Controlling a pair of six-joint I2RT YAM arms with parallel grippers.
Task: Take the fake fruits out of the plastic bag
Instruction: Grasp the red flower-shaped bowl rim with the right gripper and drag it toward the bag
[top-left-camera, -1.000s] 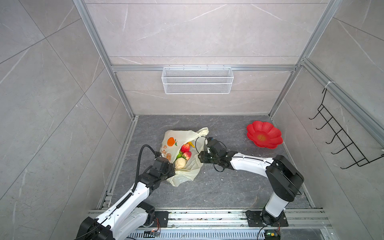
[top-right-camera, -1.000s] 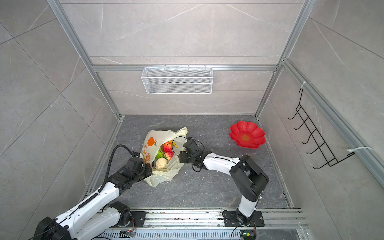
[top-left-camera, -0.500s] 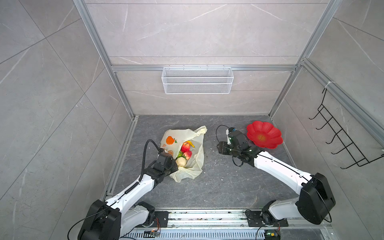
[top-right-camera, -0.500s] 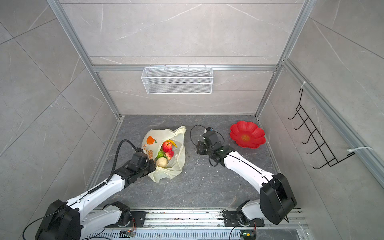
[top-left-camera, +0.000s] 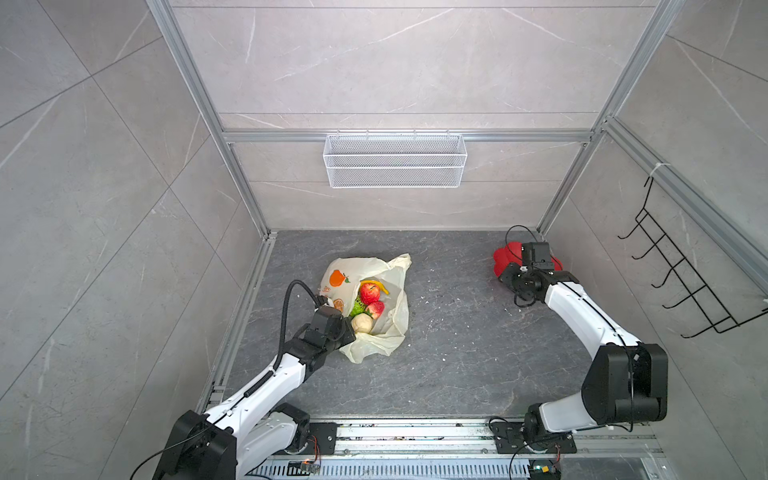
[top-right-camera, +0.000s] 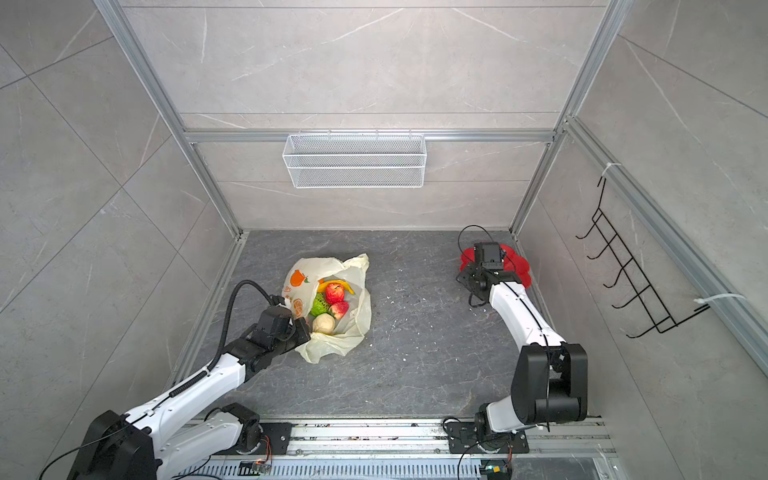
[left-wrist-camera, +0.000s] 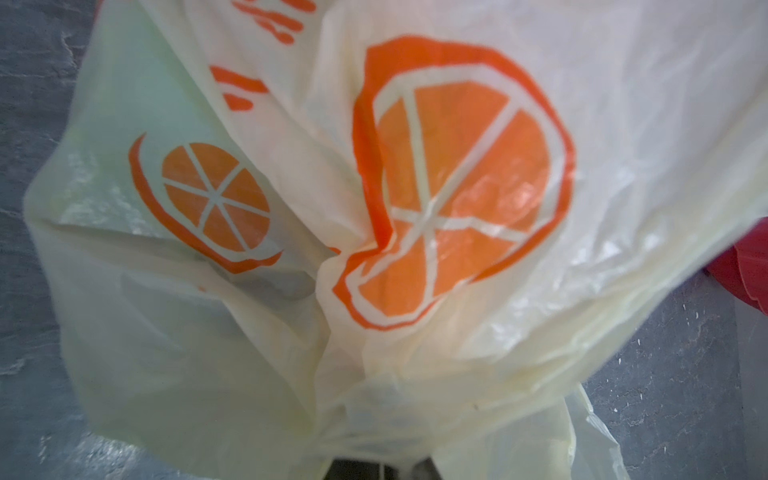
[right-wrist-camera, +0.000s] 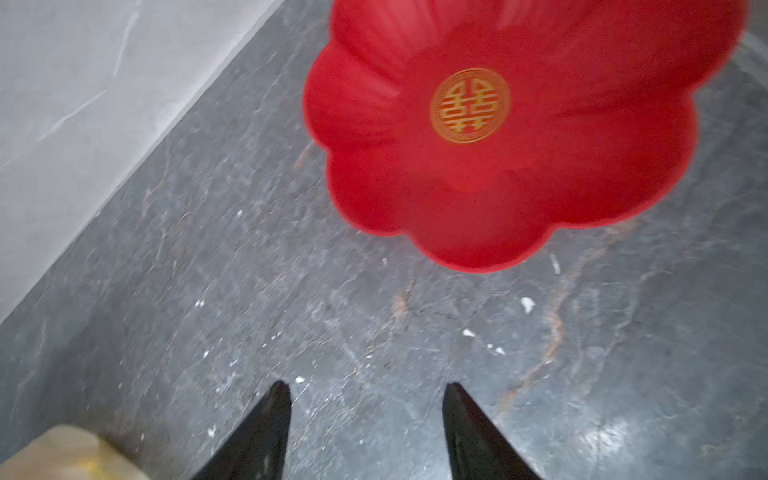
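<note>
Obs.: the left arm (top-left-camera: 286, 372) ran from its base diagonally toward the middle, forearm low and wrist bent downward. The left gripper (top-left-camera: 345, 330) was closed, its jaws pinched on a gathered fold of the plastic bag (left-wrist-camera: 415, 374); film hid the tips in the wrist view. The right arm (top-left-camera: 579, 309) was extended toward the back right, elbow raised above its base. The right gripper (right-wrist-camera: 366, 388) hung with jaws apart, nothing between its two black fingers (right-wrist-camera: 266, 436).

Overhead stereo pair — close wrist views

Lab test cell, tiled walls (top-left-camera: 374, 62) (aluminium frame (top-left-camera: 395, 136))
</note>
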